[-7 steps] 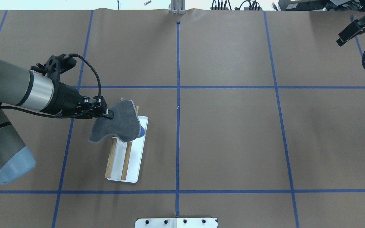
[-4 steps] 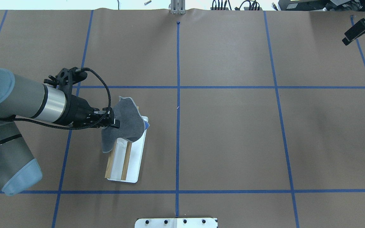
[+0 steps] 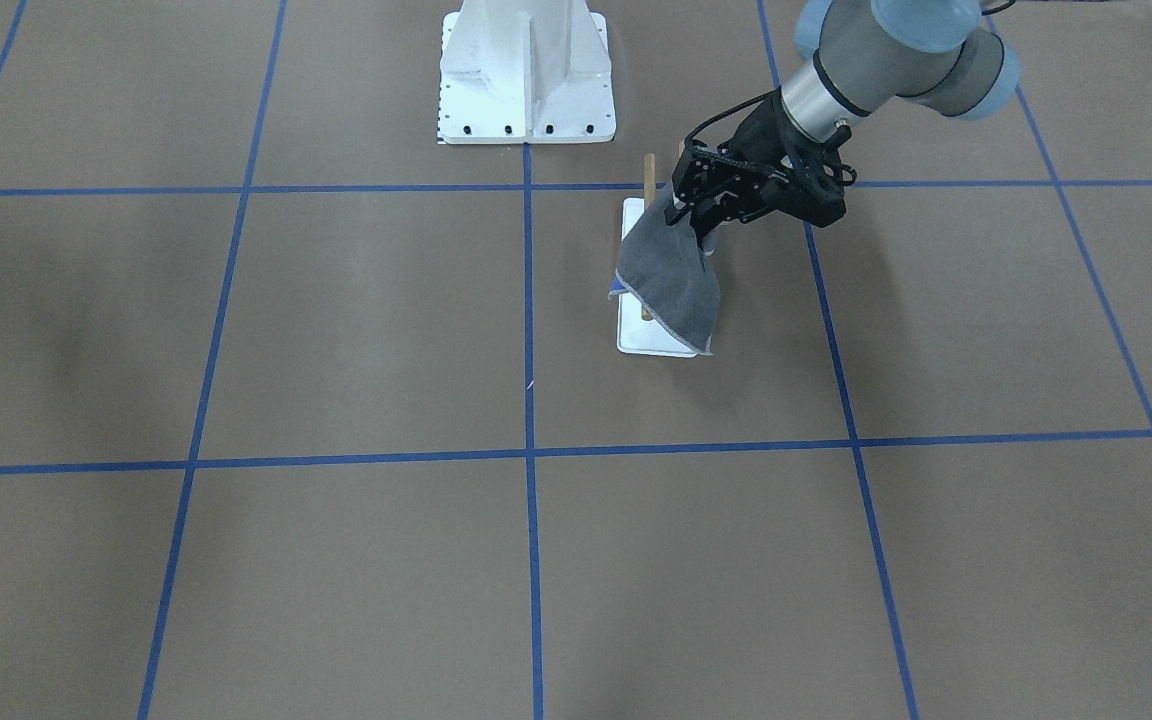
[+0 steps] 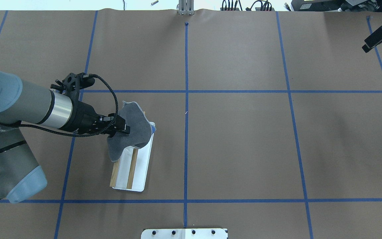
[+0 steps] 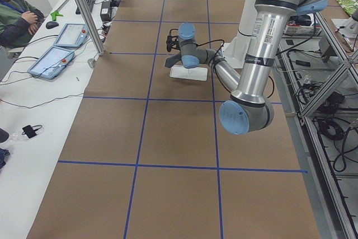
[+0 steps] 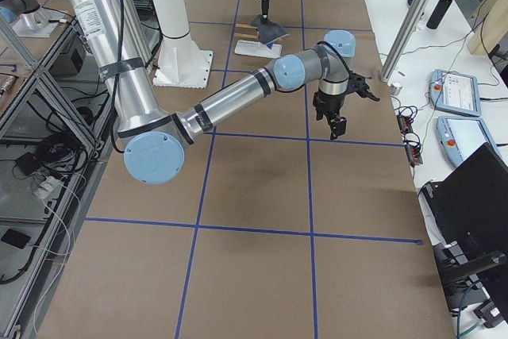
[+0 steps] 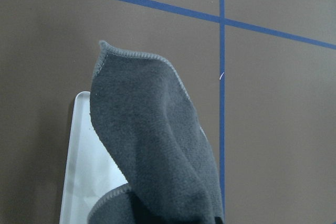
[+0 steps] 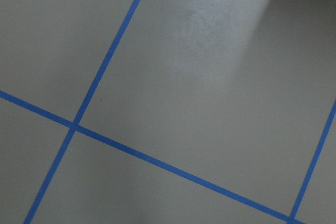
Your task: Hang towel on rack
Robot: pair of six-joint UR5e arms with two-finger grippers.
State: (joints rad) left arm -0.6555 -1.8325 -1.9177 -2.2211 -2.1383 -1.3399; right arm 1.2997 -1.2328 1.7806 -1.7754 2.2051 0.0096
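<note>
Overhead exterior view: left hand point(image 4: 124, 128) opening on the towel point(image 4: 136, 124), loosening its hold on one edge, cloth bunched and hanging off it. Towel is over the far end of the rack point(image 4: 141, 172), in the left half of the worktop point(image 4: 244, 139). Near half of the two wooden rods point(image 4: 114, 172) is bare. Front-facing view shows the cloth hanging from the hand down past the rods to about the white base point(image 3: 641, 335). Can't tell if it rests on a rod or only hangs alongside. Right hand point(image 4: 375, 38) is at the far right corner, well apart from the rack, nothing visible in it; it is open. Step, as I judge it: placing. Towel is up off the worktop and over the rack, drape done, grip being let go. Next move is to finish opening and back the hand away, leaving the towel on the rack. Risks: the rack looks light, so dragging cloth could shift or tip it, and the release could drop the towel onto the base.
</note>
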